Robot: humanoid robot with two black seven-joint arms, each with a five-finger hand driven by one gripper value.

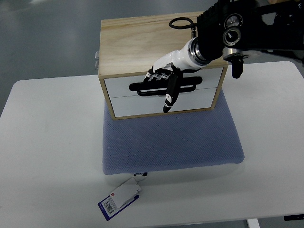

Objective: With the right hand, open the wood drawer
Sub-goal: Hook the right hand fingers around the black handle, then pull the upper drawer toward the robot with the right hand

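Stage: drawers both flush, none opened | Your right hand (164,80): fingers hooked into black handle (142,87) of upper drawer (209,78) | wood drawer box (137,38) on blue cushion (171,142) | Remaining: you pull outward.

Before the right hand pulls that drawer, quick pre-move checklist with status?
1. right hand at the black handle of the upper drawer: ok, fingers lie across it.
2. Fingers actually hooked behind the handle: cannot tell from above.
3. Upper drawer closed, front flush with the lower drawer: ok.
4. Pull path in front of the wood box: ok, only the blue cushion lies there.
5. Box seated flat on the cushion: cannot tell, soft base may let it slide.
6. Left hand clear: ok, not in view.
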